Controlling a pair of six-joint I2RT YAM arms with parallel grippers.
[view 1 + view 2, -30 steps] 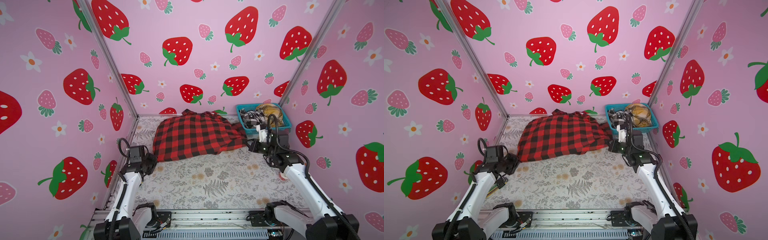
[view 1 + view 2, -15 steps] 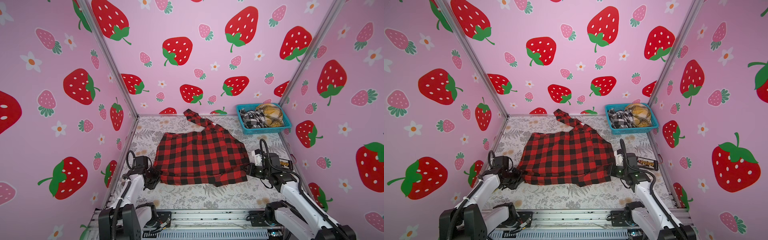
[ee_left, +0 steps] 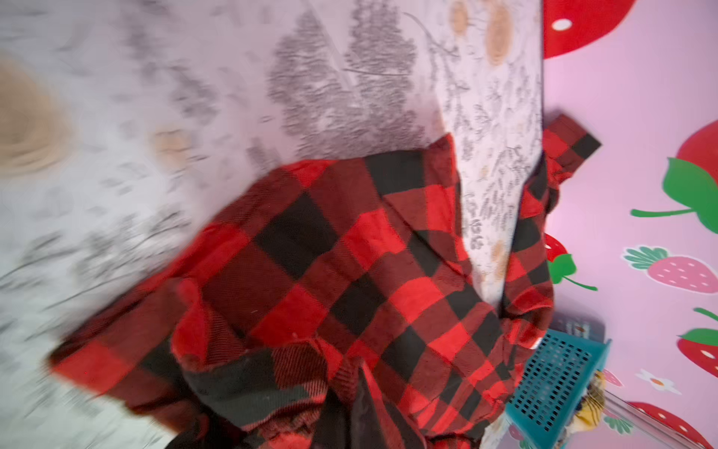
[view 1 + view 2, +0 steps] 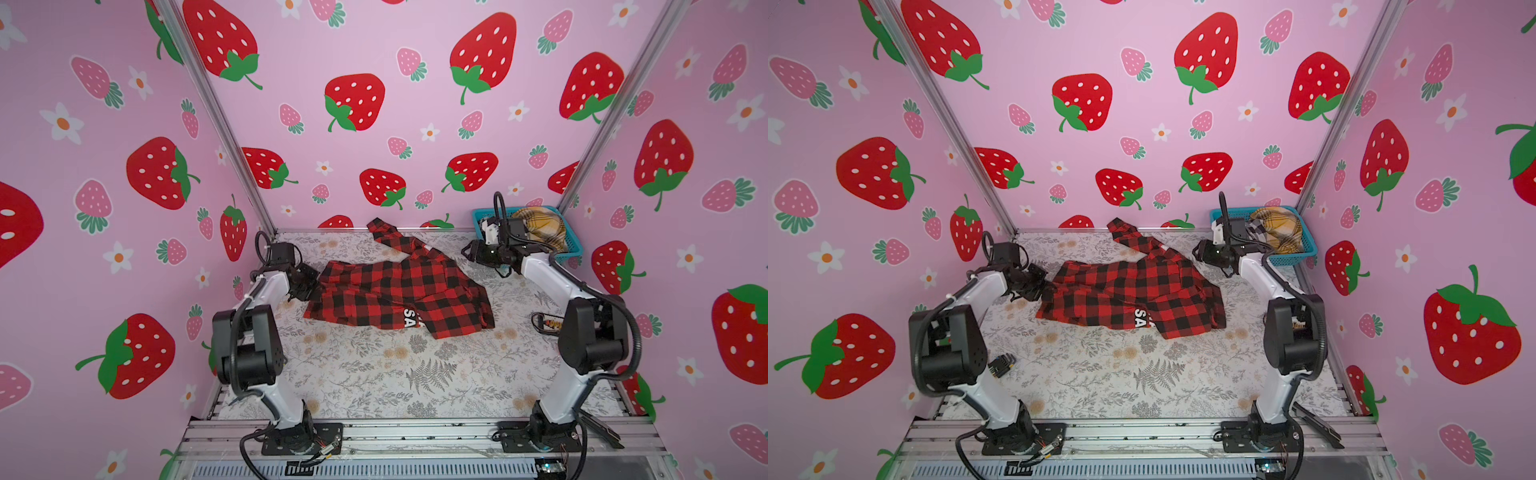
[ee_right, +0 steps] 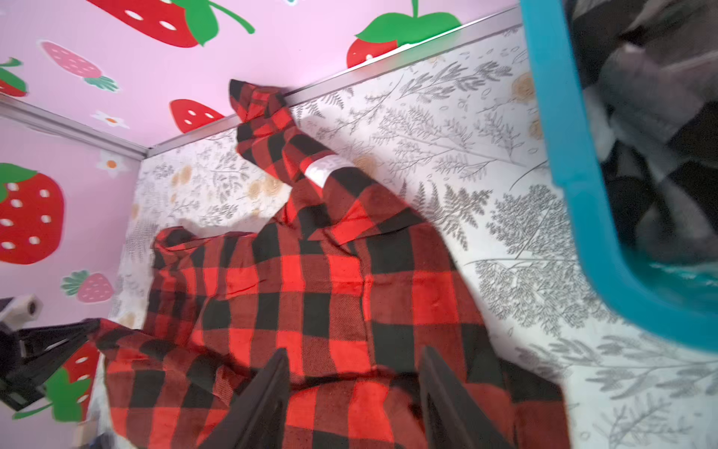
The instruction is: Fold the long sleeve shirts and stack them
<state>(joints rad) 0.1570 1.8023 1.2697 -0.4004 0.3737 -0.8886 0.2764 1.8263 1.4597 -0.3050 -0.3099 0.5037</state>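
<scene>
Red-and-black shirt [image 4: 395,291] lies rumpled mid-counter, sleeve [image 4: 384,233] against the 12 o'clock wall [image 4: 374,50]; bare counter [image 4: 374,374] toward 6 o'clock. Left claw [image 4: 309,286] clamps its 9 o'clock edge. Right claw [image 4: 470,251] gapes, empty, beside the 2 o'clock basket [image 4: 572,250].

A fern-printed table [image 4: 395,374] carries the red-and-black shirt [image 4: 386,291] near its centre — crumpled. A teal basket [image 4: 570,249] sits at two o'clock.
</scene>
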